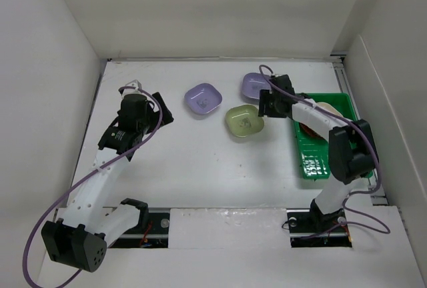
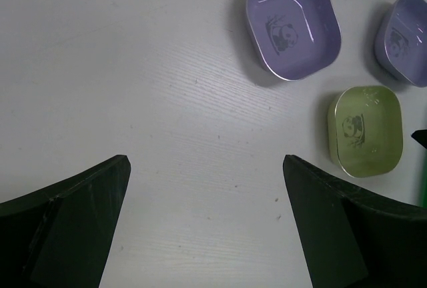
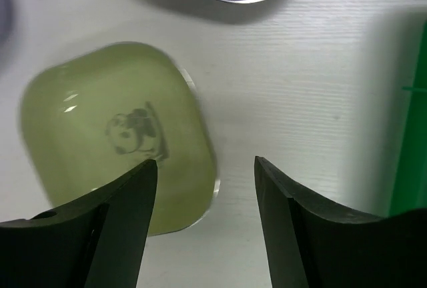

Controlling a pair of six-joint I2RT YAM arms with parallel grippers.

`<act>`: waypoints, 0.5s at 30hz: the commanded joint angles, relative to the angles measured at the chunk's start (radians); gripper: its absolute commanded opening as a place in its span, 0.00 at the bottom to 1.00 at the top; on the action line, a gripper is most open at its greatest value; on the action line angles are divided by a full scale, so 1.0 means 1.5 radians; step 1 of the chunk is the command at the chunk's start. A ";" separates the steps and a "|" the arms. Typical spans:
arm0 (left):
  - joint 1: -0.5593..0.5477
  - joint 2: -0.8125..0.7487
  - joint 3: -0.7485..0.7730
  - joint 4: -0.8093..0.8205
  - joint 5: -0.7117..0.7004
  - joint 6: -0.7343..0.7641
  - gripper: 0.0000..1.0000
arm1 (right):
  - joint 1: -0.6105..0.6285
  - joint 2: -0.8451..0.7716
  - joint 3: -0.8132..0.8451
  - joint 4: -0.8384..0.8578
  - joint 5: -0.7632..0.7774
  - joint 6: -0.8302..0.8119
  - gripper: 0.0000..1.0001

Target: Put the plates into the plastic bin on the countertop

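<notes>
On the white countertop [image 1: 200, 168] a lavender dish [image 1: 203, 99] lies at the back middle, a second lavender dish [image 1: 254, 85] to its right, and a green dish [image 1: 244, 121] in front of them. The bright green bin [image 1: 319, 165] stands at the right and holds a cream dish [image 1: 326, 109] and a red-orange plate [image 1: 309, 130], mostly hidden by my right arm. My right gripper [image 3: 205, 168] is open above the green dish's [image 3: 113, 135] right edge. My left gripper [image 2: 205, 168] is open and empty over bare countertop, left of the dishes [image 2: 292, 23].
White walls [image 1: 53, 101] close in the countertop on the left, back and right. The bin's green wall [image 3: 410, 135] shows at the right edge of the right wrist view. The arm bases sit at the near edge.
</notes>
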 commanded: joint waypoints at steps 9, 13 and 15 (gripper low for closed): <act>0.003 -0.008 0.003 0.018 0.005 0.006 1.00 | -0.001 0.057 -0.024 0.038 -0.058 -0.007 0.57; 0.003 -0.008 0.003 0.018 0.005 0.006 1.00 | 0.008 0.078 -0.043 0.061 -0.058 0.007 0.40; 0.003 -0.008 0.003 0.018 0.005 0.006 1.00 | 0.015 0.089 -0.051 0.068 -0.065 0.013 0.07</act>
